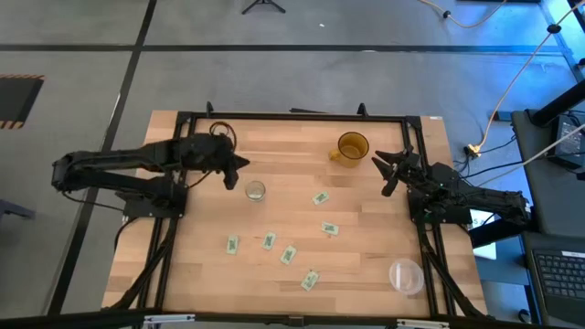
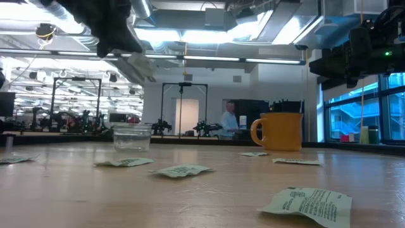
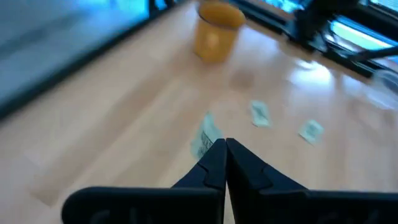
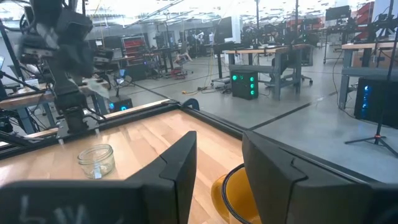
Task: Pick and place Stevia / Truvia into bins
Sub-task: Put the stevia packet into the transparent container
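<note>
Between the closed fingers of the left gripper (image 3: 225,163) sits a Stevia packet (image 3: 205,138), lifted just beside the glass cup (image 1: 255,191). I judge this the carrying step: the arm needs to centre over the cup's mouth, then release. Six more packets (image 1: 288,255) lie scattered on the table (image 1: 366,274). At the right edge near the amber mug (image 1: 351,147), the right gripper (image 1: 395,171) waits with fingers apart.
</note>
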